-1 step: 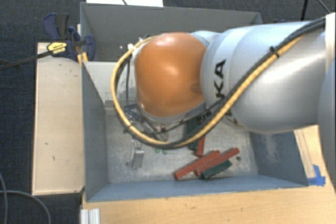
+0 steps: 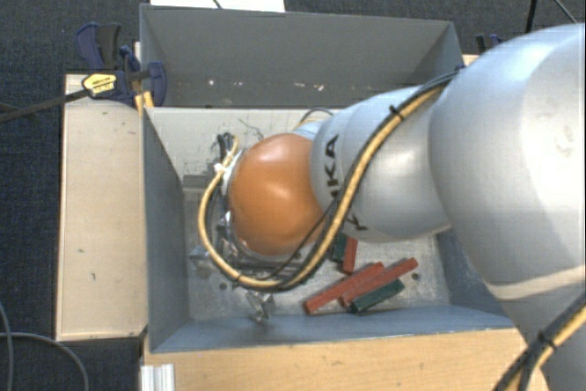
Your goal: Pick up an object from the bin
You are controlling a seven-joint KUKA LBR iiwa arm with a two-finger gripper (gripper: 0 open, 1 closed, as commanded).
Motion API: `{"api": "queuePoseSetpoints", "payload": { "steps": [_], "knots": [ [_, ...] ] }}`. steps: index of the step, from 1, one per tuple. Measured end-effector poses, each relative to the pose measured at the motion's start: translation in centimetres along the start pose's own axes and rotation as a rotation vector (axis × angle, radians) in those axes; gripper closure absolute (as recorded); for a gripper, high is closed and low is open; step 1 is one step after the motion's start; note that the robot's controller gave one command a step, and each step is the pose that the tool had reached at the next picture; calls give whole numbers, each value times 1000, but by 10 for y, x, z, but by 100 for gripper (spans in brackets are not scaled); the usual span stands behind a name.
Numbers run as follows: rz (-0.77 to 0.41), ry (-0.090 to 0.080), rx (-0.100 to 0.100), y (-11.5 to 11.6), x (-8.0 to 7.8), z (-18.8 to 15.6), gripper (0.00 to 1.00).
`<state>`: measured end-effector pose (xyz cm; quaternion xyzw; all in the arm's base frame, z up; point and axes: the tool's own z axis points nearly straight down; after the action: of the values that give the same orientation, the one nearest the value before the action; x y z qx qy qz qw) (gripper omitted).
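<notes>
Gripper (image 2: pixel 260 305) low over the bin's (image 2: pixel 169 233) front floor; its opening is hidden, cannot tell; just right, red bars (image 2: pixel 352 286) and one dark green bar (image 2: pixel 380 296) lie flat, long axes slanting up-right.

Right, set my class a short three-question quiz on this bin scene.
1. True or false: the red sticks lie in the near right part of the bin.
2. The arm reaches in from the view's: A left, B right, C top.
3. Fill in: the cover on the arm's wrist is ___ in colour.
Key: 1 true; 2 B; 3 orange.
</notes>
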<state>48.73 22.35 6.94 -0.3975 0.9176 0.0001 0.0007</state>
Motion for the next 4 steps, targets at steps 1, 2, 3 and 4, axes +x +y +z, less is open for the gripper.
{"api": "queuePoseSetpoints", "payload": {
  "steps": [1, 2, 3, 4],
  "knots": [
    [-66, 3, 2, -78, 65, -1, 0],
    [-417, 0, 1, -140, 127, -31, 0],
    [-1023, 0, -2, -215, 141, -1, 0],
    [-1262, -4, -4, -124, 138, -1, 0]
  ]
}}
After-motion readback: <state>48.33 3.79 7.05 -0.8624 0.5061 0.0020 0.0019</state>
